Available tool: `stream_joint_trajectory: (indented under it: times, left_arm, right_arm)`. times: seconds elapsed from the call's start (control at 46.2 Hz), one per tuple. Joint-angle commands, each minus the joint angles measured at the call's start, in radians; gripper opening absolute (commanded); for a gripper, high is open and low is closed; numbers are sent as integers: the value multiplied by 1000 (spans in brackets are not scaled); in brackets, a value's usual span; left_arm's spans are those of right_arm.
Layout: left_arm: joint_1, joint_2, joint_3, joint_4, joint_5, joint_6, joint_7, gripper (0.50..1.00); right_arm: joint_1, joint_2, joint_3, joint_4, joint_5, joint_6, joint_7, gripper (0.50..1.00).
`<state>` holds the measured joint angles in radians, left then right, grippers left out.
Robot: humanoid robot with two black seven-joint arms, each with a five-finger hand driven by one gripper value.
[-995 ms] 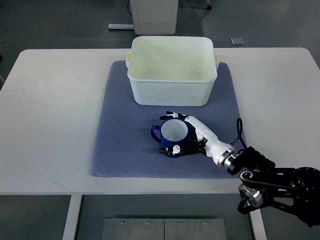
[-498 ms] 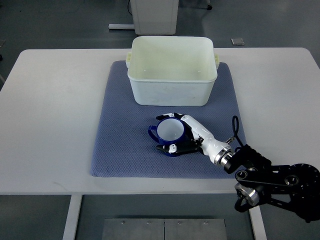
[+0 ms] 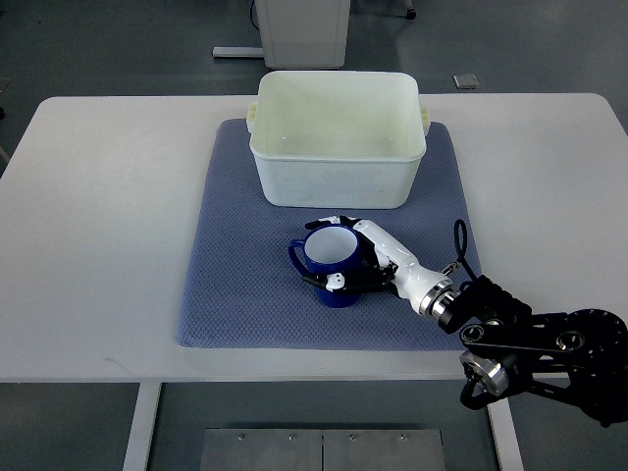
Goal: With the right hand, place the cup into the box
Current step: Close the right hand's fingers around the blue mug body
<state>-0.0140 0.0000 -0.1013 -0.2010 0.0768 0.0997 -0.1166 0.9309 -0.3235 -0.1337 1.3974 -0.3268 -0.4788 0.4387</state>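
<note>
Blue cup (image 3: pixel 330 257) with white inside, upright, handle pointing left, just in front of the big white box (image 3: pixel 339 138), open top, empty

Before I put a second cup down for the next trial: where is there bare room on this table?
Free: the white table left of the blue mat, the table right of it beyond the box, and the mat's left strip. Crowded: the mat's middle, where the right hand grips the blue cup just in front of the box.
</note>
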Motion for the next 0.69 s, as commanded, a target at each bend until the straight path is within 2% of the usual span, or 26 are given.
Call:
stream_joint_trajectory:
  times: [0.0, 0.346, 0.671]
  left_arm:
    - [0, 0, 0, 0, -2, 0, 0, 1000]
    - [0, 0, 0, 0, 0, 0, 0, 1000]
    - [0, 0, 0, 0, -2, 0, 0, 1000]
  right_arm:
    - [0, 0, 2, 2, 5, 0, 2, 500]
    - [3, -17, 6, 29, 28, 0, 23, 500]
    - [5, -61, 8, 84, 26, 3, 71, 500]
